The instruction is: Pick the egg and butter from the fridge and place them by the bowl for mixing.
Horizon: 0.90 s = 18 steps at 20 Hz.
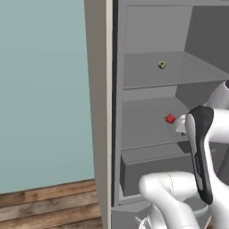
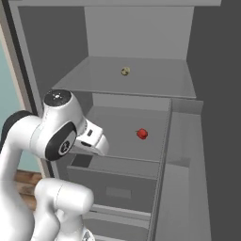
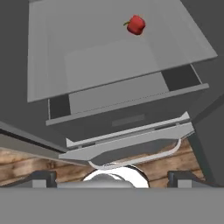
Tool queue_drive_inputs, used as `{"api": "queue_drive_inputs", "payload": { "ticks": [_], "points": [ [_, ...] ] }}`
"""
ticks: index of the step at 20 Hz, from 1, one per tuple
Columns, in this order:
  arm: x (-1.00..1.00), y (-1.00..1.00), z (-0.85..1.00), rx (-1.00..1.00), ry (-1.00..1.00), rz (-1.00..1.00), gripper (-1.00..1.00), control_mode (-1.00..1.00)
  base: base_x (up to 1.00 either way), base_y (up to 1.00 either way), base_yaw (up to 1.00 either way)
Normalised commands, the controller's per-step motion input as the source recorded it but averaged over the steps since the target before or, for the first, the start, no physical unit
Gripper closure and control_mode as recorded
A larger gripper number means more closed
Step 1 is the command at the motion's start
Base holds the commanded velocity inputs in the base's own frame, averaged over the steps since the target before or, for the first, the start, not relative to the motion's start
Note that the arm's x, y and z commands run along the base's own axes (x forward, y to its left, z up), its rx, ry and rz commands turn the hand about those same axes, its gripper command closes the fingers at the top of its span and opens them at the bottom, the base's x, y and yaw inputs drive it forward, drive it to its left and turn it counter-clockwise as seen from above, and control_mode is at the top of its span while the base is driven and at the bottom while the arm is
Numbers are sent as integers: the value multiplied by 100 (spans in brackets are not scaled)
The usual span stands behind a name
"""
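In the left base view you see the fridge (image 1: 147,85) standing open, a small round pale object (image 1: 162,65) near the middle of its upper shelf (image 1: 179,74) and a red object (image 1: 170,119) on the shelf below, close to the arm's white wrist. In the right base view, the pale object sits toward that shelf's back edge, the red one right of centre on the lower shelf, above the wide grey drawer (image 2: 117,186). In the hand view, the gripper (image 3: 112,178) has its fingertips (image 3: 41,178) spread wide apart, holding nothing; the red object lies near the shelf's far edge.
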Motion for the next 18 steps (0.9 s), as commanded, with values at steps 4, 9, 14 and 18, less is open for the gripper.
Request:
{"api": "queue_drive_inputs", "payload": {
  "ticks": [4,9,14,18],
  "points": [
    [-6,0,74,0,-12,-4,-100,-100,0,0,0],
    [0,3,73,0,-12,-4,-100,-100,0,0,0],
    [-15,0,54,-1,-34,0,-100,-100,0,0,0],
    [-5,1,51,-1,-31,0,-100,-100,0,0,0]
  ]
}}
